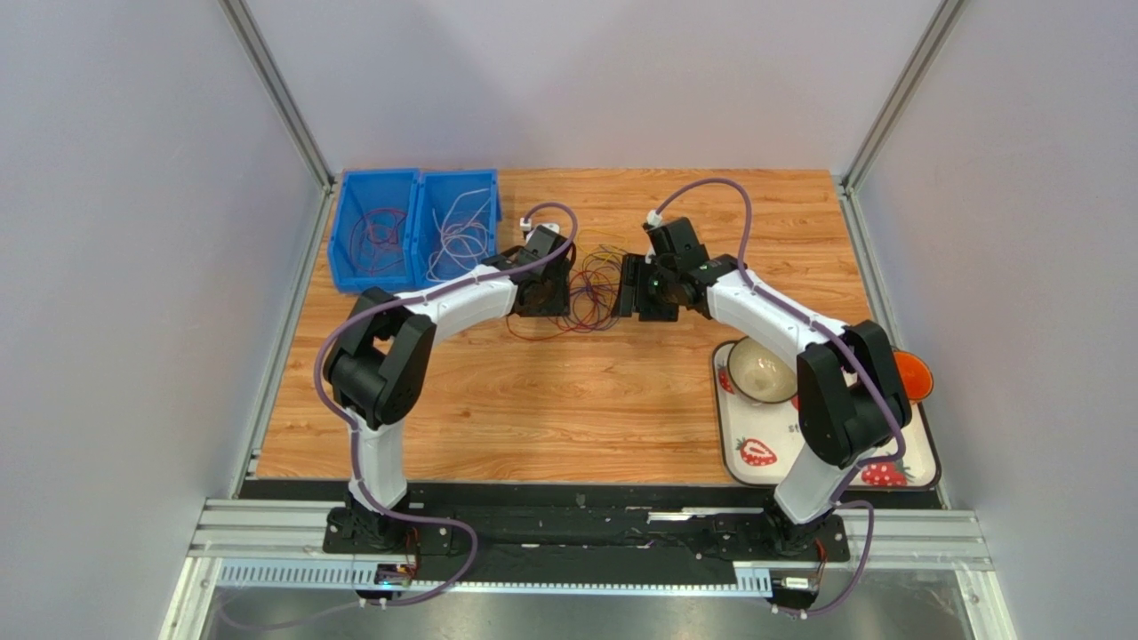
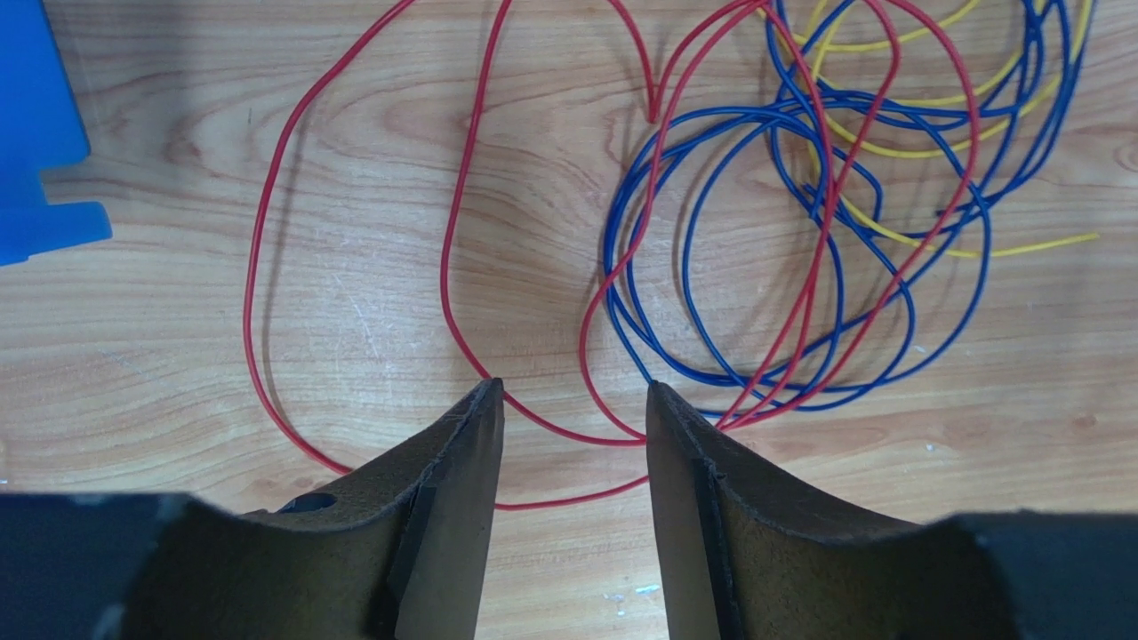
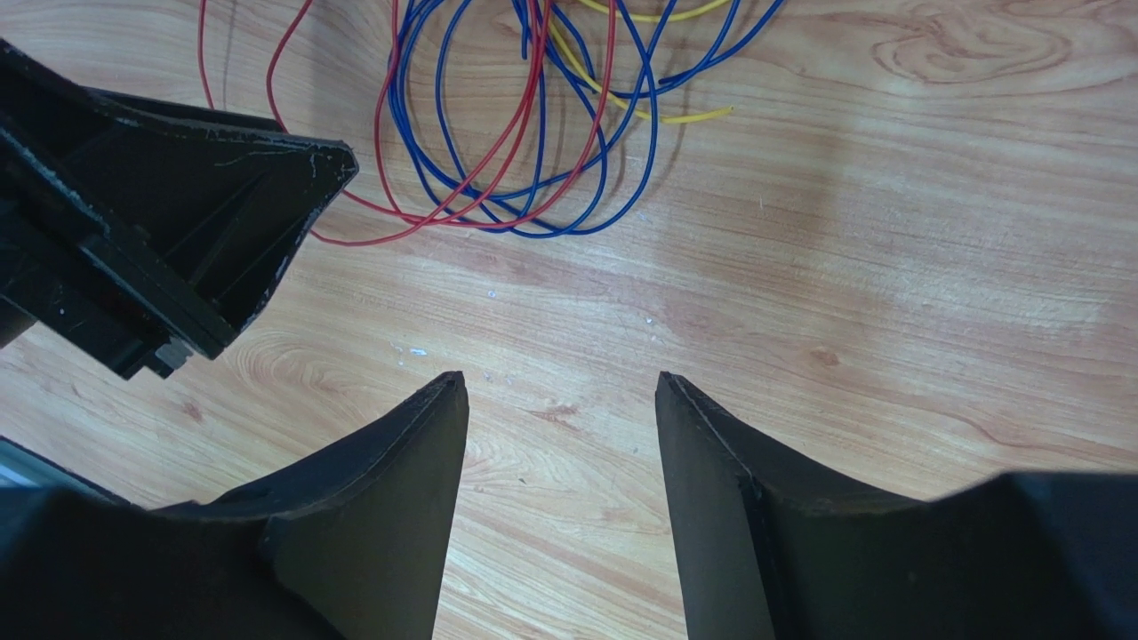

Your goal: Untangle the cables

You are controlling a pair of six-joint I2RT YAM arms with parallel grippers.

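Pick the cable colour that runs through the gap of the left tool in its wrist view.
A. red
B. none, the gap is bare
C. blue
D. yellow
A: in the left wrist view a strand of the red cable crosses the open gap of the left tool, while the blue cable and the yellow cable lie outside that gap.

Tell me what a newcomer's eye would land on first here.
The tangle of red, blue and yellow cables in the middle of the table stands out first. It is flanked by the left gripper and the right gripper, both open. Next come the bright blue bins at the back left and the strawberry-print tray at the near right.
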